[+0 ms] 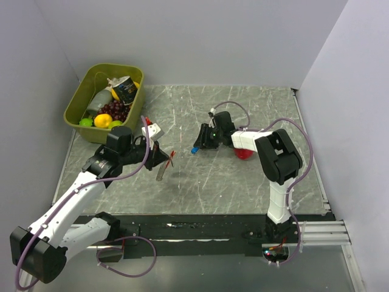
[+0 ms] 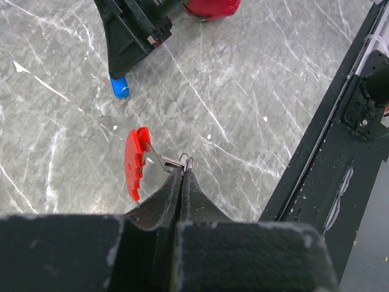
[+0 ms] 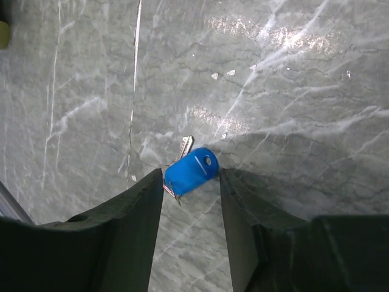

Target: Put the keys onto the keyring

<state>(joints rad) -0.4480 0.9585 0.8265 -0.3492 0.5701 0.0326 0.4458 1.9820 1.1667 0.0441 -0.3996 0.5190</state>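
Note:
The keyring hangs from my left gripper (image 1: 164, 163), which is shut on its silvery ring (image 2: 186, 162) and holds it above the table. Its red clip (image 2: 135, 161) sticks out to the left of the fingertips and shows in the top view (image 1: 172, 155) too. A tiny key with a bright blue head (image 3: 191, 171) lies on the marble table (image 1: 243, 115). My right gripper (image 3: 191, 176) is open, lowered over it, one finger on each side of the head. The key also shows in the top view (image 1: 194, 149) and the left wrist view (image 2: 119, 87). No other keys are visible.
A green basket (image 1: 78, 100) of toy fruit and a carton stands at the back left. A round red toy fruit (image 1: 244, 153) lies under the right arm, also in the left wrist view (image 2: 209, 6). A black rail (image 1: 200, 228) runs along the near edge.

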